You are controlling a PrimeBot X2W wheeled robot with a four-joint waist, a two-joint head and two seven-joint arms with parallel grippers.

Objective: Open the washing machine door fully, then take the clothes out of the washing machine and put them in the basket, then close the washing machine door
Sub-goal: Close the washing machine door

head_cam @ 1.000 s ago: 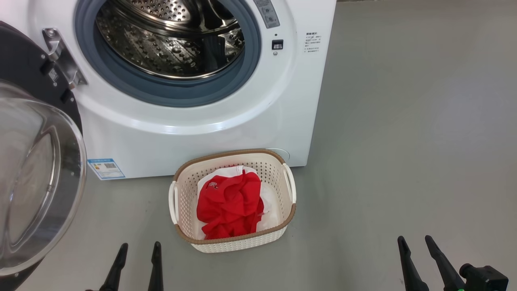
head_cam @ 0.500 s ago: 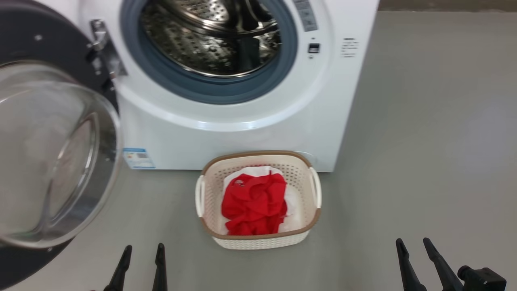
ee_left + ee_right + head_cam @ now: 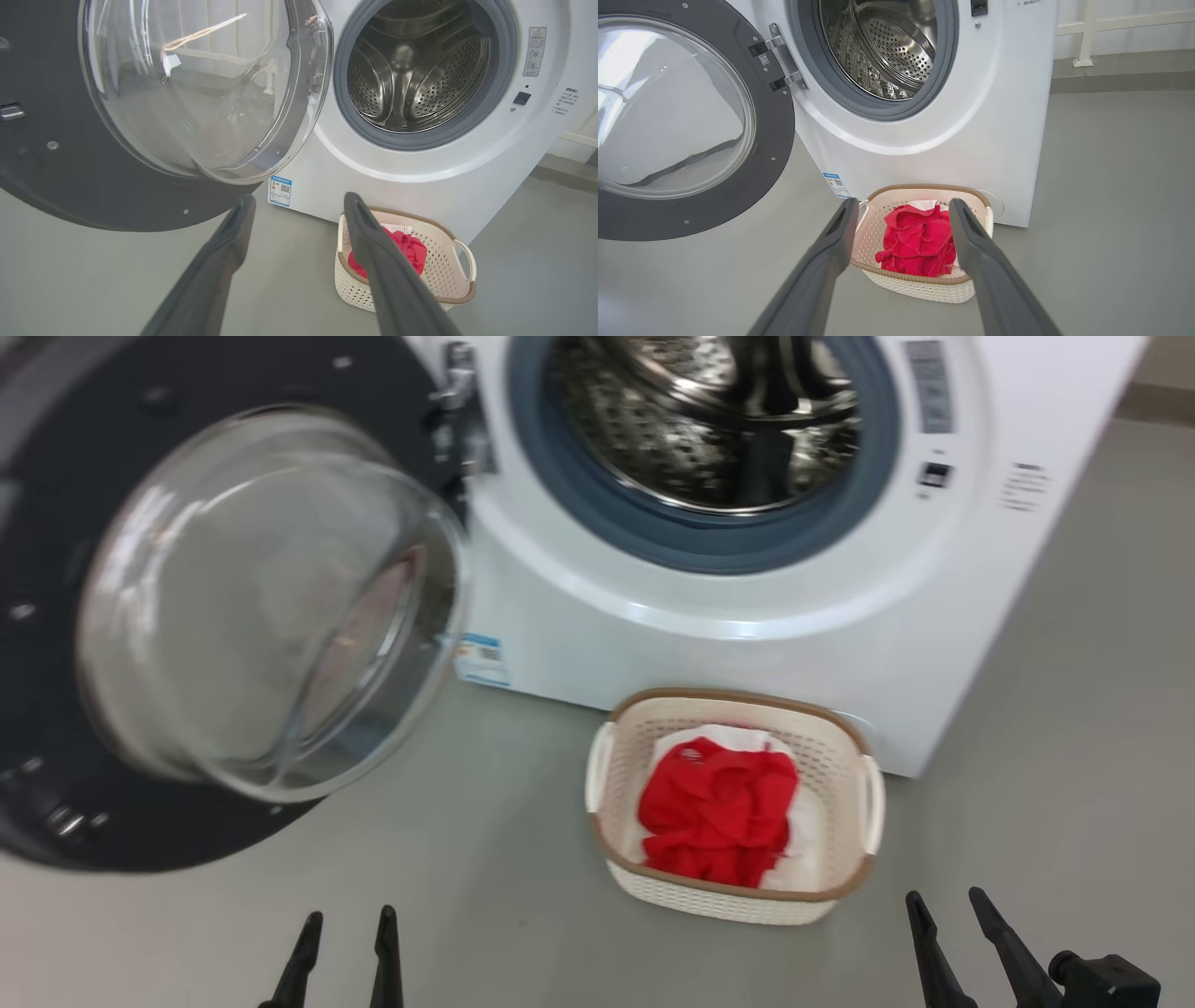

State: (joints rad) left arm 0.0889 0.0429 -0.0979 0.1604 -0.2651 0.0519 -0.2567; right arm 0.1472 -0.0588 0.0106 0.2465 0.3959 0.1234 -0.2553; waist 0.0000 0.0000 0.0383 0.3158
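Observation:
The white washing machine [image 3: 747, 644] stands ahead with its steel drum [image 3: 709, 420] showing bare metal. Its door [image 3: 56, 616] hangs wide open on the left, black rim and clear glass bowl [image 3: 271, 607] facing me. On the floor in front sits the cream basket [image 3: 840, 803] holding the red clothes [image 3: 719, 812] over a white piece. My left gripper [image 3: 345, 924] is open and empty near the bottom edge, below the door. My right gripper [image 3: 943, 905] is open and empty, right of the basket. Both wrist views look at the door [image 3: 93, 196] [image 3: 775, 140] and basket [image 3: 448, 289] [image 3: 920, 284].
Grey floor [image 3: 1074, 709] stretches to the right of the machine. A blue label sticker [image 3: 481, 660] sits low on the machine's front. A white rail and a wall base [image 3: 1111, 28] run behind the machine on the right.
The head camera has swung left, so machine, door and basket sit further right in the picture. Both grippers keep their place at the bottom edge, still open.

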